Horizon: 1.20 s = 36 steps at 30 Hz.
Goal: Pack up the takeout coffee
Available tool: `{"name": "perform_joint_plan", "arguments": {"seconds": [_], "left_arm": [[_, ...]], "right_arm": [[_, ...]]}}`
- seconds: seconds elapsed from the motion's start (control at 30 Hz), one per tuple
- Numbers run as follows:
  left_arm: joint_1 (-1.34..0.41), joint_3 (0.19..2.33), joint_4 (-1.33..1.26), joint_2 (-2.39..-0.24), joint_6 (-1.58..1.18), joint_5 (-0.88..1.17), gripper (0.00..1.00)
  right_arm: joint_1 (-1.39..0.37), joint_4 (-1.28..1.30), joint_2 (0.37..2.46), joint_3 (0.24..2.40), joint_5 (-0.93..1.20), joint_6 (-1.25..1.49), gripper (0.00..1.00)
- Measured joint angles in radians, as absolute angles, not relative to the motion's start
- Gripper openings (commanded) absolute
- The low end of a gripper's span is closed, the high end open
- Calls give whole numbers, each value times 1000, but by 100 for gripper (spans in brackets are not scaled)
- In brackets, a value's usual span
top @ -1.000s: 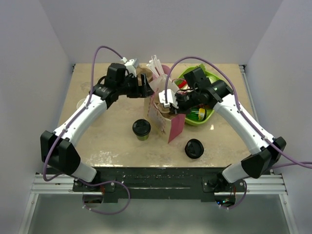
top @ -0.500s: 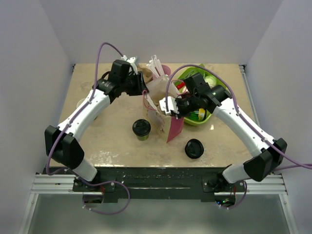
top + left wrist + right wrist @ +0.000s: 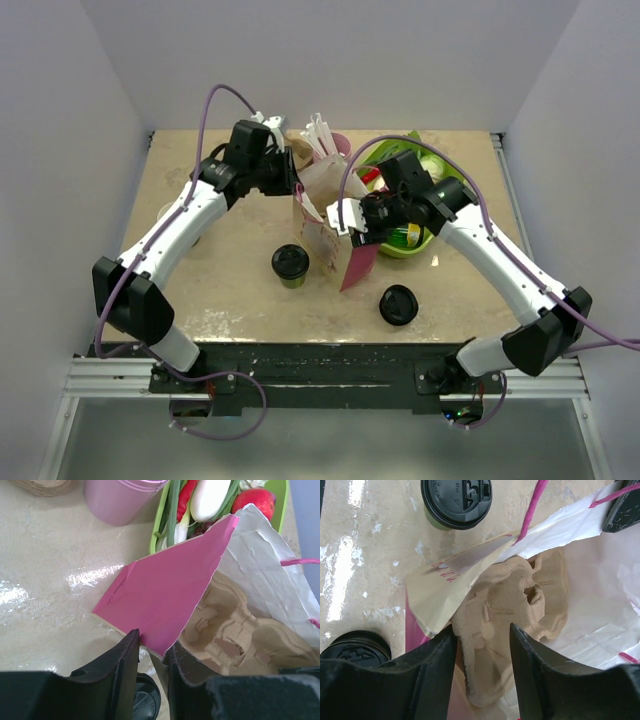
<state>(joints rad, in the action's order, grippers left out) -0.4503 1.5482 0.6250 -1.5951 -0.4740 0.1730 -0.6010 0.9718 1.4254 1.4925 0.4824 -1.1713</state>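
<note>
While the small olive-green paper cup with the round black plastic lid (image 3: pixel 290 263) stands upright on the beige counter (image 3: pixel 220 290), just beside the pink paper bag (image 3: pixel 355 263) and touched by neither arm, the left end effector (image 3: pixel 151 645) is pinched on the bag's pink wall. The right end effector (image 3: pixel 481 630) straddles the brown moulded-pulp cup carrier (image 3: pixel 505 600) inside the bag; whether it clamps, I cannot tell. The cup likely handles light but squashy, with a slick lid apt to pop. Grasp the paper wall below the lid, gently, and keep it upright.
</note>
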Motion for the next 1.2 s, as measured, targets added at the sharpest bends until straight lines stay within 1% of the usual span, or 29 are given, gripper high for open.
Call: {"name": "perform_joint_plan", "arguments": {"seconds": [0.07, 0.1, 0.27, 0.3, 0.6, 0.7, 0.77, 0.83, 0.87, 0.93, 0.97, 1.07, 1.1, 1.17, 1.2], "left_arm": [[-452, 1554, 632, -1597, -469, 170, 30], [-452, 1556, 634, -1597, -468, 168, 30], [-452, 1568, 646, -1605, -465, 150, 27], [-452, 1569, 648, -1607, -462, 147, 27], [-452, 1580, 654, -1623, -459, 126, 26], [-452, 1580, 654, -1623, -459, 126, 26], [-452, 1580, 654, -1623, -459, 126, 24], [-452, 1580, 654, -1623, -459, 126, 23], [-452, 1580, 654, -1623, -459, 126, 23], [-452, 1580, 654, -1623, -460, 127, 23], [-452, 1580, 654, -1623, -460, 127, 23], [-452, 1580, 654, -1623, -463, 127, 23], [-452, 1579, 654, -1621, -464, 126, 23], [-452, 1578, 654, -1618, -464, 126, 23], [-452, 1578, 654, -1617, -465, 125, 23]], "right_arm": [[-601, 978, 1425, 1502, 477, -1171, 63], [-601, 982, 1425, 1507, 476, -1171, 66], [-601, 1009, 1415, 1558, 474, -1172, 73], [-601, 1014, 1409, 1563, 474, -1172, 76], [-601, 1075, 1352, 1658, 501, -1171, 78], [-601, 1055, 1351, 1676, 508, -1120, 80], [-601, 989, 1343, 1677, 504, -1023, 80], [-601, 909, 1335, 1677, 480, -918, 75], [-601, 860, 1332, 1677, 464, -845, 70], [-601, 773, 1331, 1682, 433, -697, 62], [-601, 755, 1338, 1694, 427, -639, 55], [-604, 734, 1394, 1766, 410, -467, 51], [-608, 732, 1415, 1785, 407, -430, 47], [-632, 743, 1464, 1805, 355, -379, 43], [-651, 749, 1478, 1806, 338, -373, 37]]}}
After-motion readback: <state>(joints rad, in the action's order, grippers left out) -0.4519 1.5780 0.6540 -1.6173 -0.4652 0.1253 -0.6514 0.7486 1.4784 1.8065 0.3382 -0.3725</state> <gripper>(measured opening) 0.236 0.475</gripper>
